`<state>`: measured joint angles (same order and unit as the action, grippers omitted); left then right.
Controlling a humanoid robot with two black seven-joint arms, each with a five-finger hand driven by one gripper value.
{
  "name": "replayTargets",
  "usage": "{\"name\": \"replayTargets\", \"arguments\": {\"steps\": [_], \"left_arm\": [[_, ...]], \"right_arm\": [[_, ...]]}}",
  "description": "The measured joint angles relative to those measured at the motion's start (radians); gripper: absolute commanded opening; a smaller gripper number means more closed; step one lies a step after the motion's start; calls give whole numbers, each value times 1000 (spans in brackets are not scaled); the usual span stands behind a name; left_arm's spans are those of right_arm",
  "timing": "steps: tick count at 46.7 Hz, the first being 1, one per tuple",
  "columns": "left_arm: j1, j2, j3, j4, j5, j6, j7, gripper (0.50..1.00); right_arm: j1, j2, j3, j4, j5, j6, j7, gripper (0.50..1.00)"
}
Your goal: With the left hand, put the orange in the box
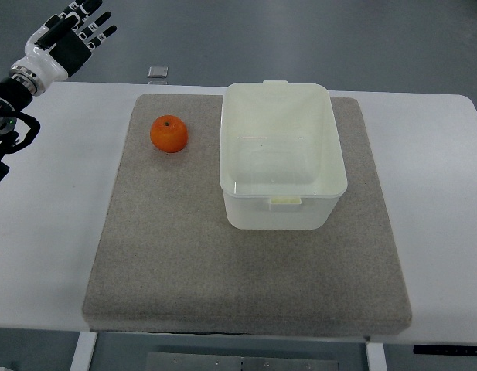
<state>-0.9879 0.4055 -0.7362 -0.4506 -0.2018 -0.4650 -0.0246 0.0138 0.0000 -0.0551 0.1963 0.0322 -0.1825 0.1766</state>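
An orange [169, 134] sits on the grey mat [184, 255], to the left of the box. The box [283, 154] is a white plastic tub, open at the top and empty, standing on the mat's far right part. My left hand [77, 28] is at the top left corner of the view, beyond the table's far edge, fingers spread and holding nothing. It is well away from the orange, up and to the left of it.
The mat lies on a white table [45, 232]. A small grey square object [158, 72] lies at the table's far edge, above the mat. Dark cables and arm hardware [6, 127] show at the left edge.
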Motion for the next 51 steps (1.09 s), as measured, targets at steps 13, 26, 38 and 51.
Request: {"name": "replayTargets", "arguments": {"steps": [13,26,38,51], "left_arm": [[-3,-4,6,-4,-1,0,1,994],[-24,-10,9,4,0,2,3,994],[-24,8,24,13,54,-98,1,994],[-31,28,15,11,511,-120,-66,994]], "right_arm": [[0,0,0,0,0,0,0,926],[0,0,0,0,0,0,0,926],[0,0,0,0,0,0,0,926],[0,0,0,0,0,0,0,926]]}}
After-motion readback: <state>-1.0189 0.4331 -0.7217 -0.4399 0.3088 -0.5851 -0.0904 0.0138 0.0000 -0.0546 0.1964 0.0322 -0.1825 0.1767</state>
